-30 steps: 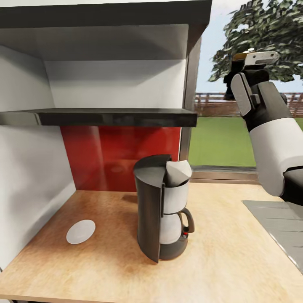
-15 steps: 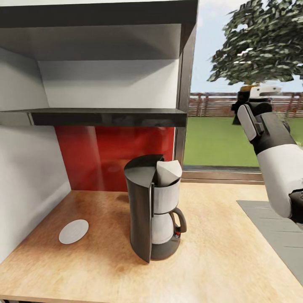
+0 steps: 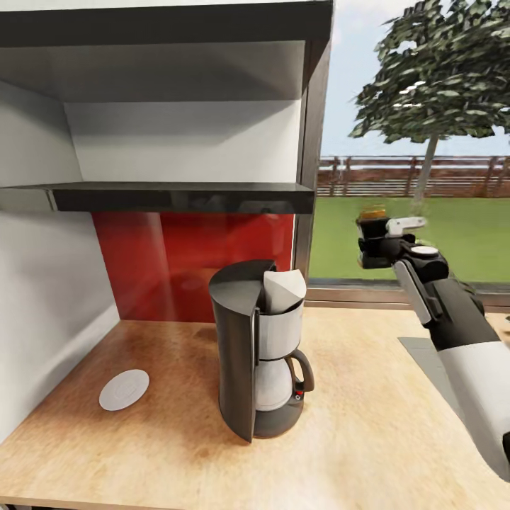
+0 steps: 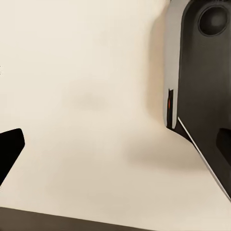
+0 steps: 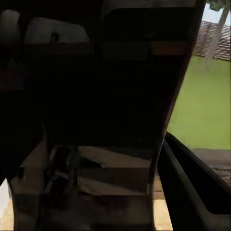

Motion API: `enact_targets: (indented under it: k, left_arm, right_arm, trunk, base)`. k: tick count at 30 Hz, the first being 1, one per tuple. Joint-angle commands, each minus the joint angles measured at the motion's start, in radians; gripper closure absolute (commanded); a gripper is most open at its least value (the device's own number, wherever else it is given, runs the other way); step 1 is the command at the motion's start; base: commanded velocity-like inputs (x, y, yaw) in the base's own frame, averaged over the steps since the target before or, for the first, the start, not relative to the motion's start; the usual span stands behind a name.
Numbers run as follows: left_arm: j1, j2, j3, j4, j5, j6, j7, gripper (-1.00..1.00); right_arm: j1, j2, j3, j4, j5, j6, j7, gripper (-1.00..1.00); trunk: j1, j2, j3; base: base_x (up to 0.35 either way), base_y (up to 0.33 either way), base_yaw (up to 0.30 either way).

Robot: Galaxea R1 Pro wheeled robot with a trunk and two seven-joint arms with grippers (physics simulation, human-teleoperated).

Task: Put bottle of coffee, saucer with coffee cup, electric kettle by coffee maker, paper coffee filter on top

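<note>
At right of the frame, the right gripper [image 3: 374, 237] jaws clamp the coffee jar [image 3: 373, 212], likely rigid, slippery glass, held by its body.

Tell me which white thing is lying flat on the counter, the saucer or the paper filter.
The saucer, flat on the kitchen countertop to the left of the coffee maker. The paper filter sits up on top of the machine.

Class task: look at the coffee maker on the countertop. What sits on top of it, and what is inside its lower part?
A white paper filter stands in the top of the coffee maker. Below sits its glass carafe with a black handle. The carafe's contents cannot be told.
</note>
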Motion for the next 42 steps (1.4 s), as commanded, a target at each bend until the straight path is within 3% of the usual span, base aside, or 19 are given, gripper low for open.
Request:
enact_targets:
  k: [1, 4, 5, 8, 11, 18, 26, 30, 42]
  left_arm:
    - [-0.001, 0.000, 0.002, 0.001, -0.010, 0.000, 0.003, -1.00]
    - [-0.001, -0.001, 0.002, 0.000, -0.010, 0.000, 0.003, -1.00]
    - [-0.001, -0.002, 0.002, -0.001, -0.010, 0.000, 0.003, -1.00]
    - [-0.001, -0.002, 0.002, -0.001, -0.010, 0.000, 0.003, -1.00]
    - [-0.001, -0.002, 0.002, -0.001, -0.010, 0.000, 0.003, -1.00]
    - [-0.001, -0.007, 0.002, -0.001, -0.010, 0.000, 0.003, -1.00]
    - [-0.001, -0.009, 0.002, -0.001, -0.010, 0.000, 0.003, -1.00]
    - [-0.001, -0.012, 0.003, -0.006, -0.010, 0.000, 0.003, -1.00]
    - [-0.004, -0.014, 0.003, -0.008, -0.010, 0.000, 0.004, -1.00]
  right_arm:
    - [0.029, -0.010, -0.011, -0.020, -0.011, 0.002, 0.015, 1.00]
    - [0.137, -0.023, -0.131, -0.083, -0.011, -0.004, 0.121, 1.00]
    - [0.193, -0.025, -0.205, -0.108, -0.009, -0.006, 0.192, 1.00]
    - [0.256, -0.027, -0.286, -0.128, -0.007, -0.008, 0.320, 1.00]
    - [0.322, -0.027, -0.337, -0.134, 0.000, -0.010, 0.422, 1.00]
    - [0.348, -0.026, -0.345, -0.135, 0.041, -0.017, 0.438, 1.00]
    - [0.351, -0.021, -0.345, -0.132, 0.046, -0.021, 0.438, 1.00]
    - [0.364, -0.014, -0.343, -0.127, 0.053, -0.088, 0.438, 1.00]
    - [0.368, -0.013, -0.342, -0.140, 0.053, -0.103, 0.438, 1.00]
  trunk:
    - [0.001, -0.001, -0.001]
    - [0.001, -0.001, -0.001]
    - [0.001, -0.001, -0.001]
    - [0.001, -0.001, -0.001]
    - [0.001, -0.001, -0.001]
    - [0.001, -0.001, -0.001]
    - [0.001, -0.001, -0.001]
    - [0.001, -0.001, -0.001]
    - [0.001, -0.001, -0.001]
  base:
    - [0.000, 0.000, 0.000]
    - [0.000, 0.000, 0.000]
    - [0.000, 0.000, 0.000]
    - [0.000, 0.000, 0.000]
    - [0.000, 0.000, 0.000]
    - [0.000, 0.000, 0.000]
    - [0.000, 0.000, 0.018]
    - [0.000, -0.007, 0.163]
    - [0.000, -0.237, 0.014]
